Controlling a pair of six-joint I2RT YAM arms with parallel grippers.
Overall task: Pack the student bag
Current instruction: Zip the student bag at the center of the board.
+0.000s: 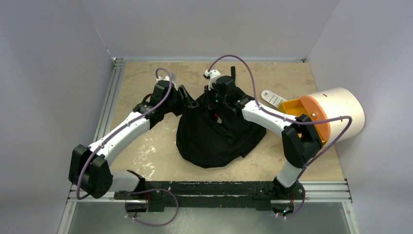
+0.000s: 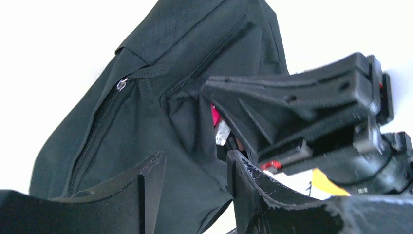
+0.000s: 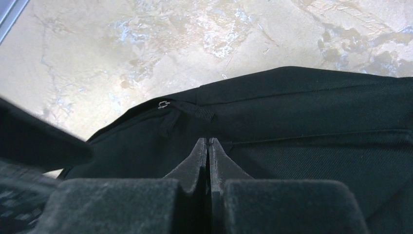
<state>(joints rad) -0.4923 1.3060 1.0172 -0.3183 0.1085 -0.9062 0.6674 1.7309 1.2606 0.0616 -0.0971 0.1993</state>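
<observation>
Black student bag (image 1: 214,141) lies slumped in the middle of the table (image 1: 146,146). From above, its mouth is partly lost under the right wrist, black on black. The left wrist view shows something red and pale (image 2: 215,117) inside the opening, too small to name. The right wrist view crops the bag at its right and lower edges.

The right claw (image 3: 208,146) is at the bag's 12 o'clock, its fingers pressed together on a fold of cloth beside the zip pull (image 3: 164,104). The left claw (image 2: 195,163) stands spread just off the bag's 10 o'clock, holding nothing.

A cream-and-orange cylinder (image 1: 336,114) lies at 3 o'clock. A flat white keypad-like item (image 1: 272,98) lies at 2 o'clock. The right forearm crosses between both and the bag.
</observation>
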